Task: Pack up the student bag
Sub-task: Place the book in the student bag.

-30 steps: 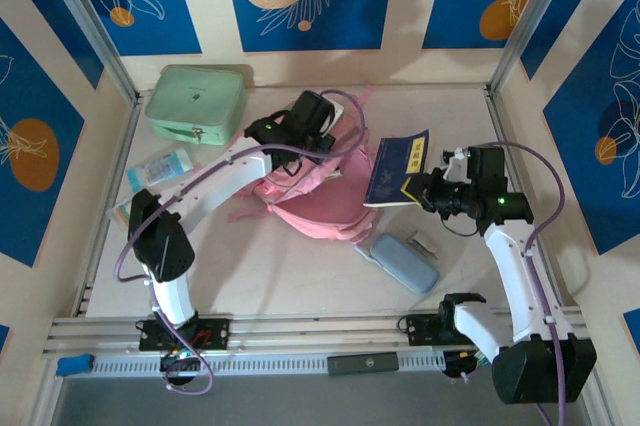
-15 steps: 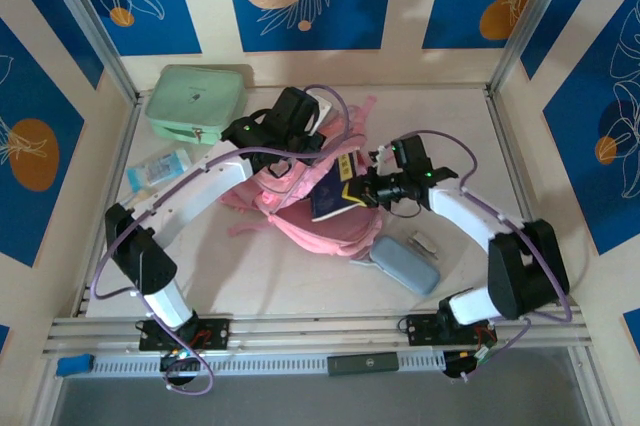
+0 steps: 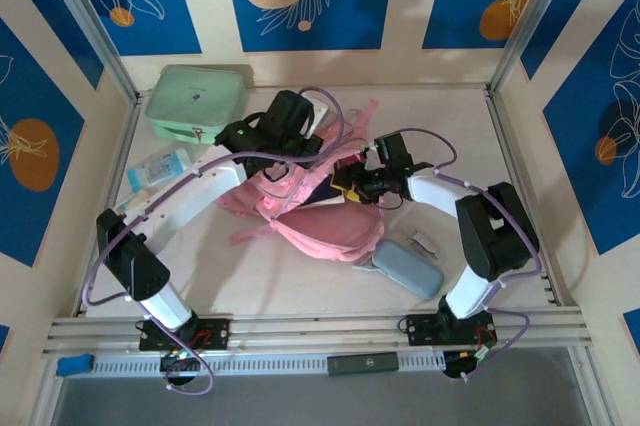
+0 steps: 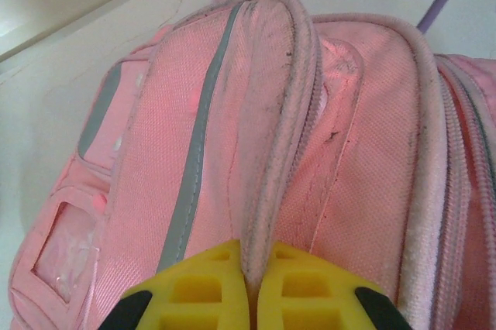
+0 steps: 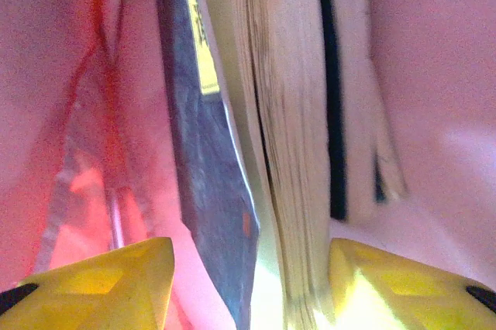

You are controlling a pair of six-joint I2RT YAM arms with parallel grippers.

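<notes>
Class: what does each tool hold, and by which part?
Left tool pinches the student bag by a raised piped seam. Right tool stands open around a book inside the bag, holding nothing.

A mint green boxy zip case point(image 3: 197, 101) lies flat at the far left corner of the pale tabletop point(image 3: 270, 281). Nearer along the left edge lies a small flat clear-and-blue packet point(image 3: 160, 168). Right of centre, a grey-blue oblong pencil case point(image 3: 406, 264) lies slantwise, with a small silvery object point(image 3: 424, 241) just beside its far side, too small to identify. The right wrist view shows a dark blue book with a yellow label point(image 5: 205, 190) edge-on, its pages slightly fanned. A small blue block point(image 3: 74, 364) sits at the left end of the near metal rail point(image 3: 270, 363).
</notes>
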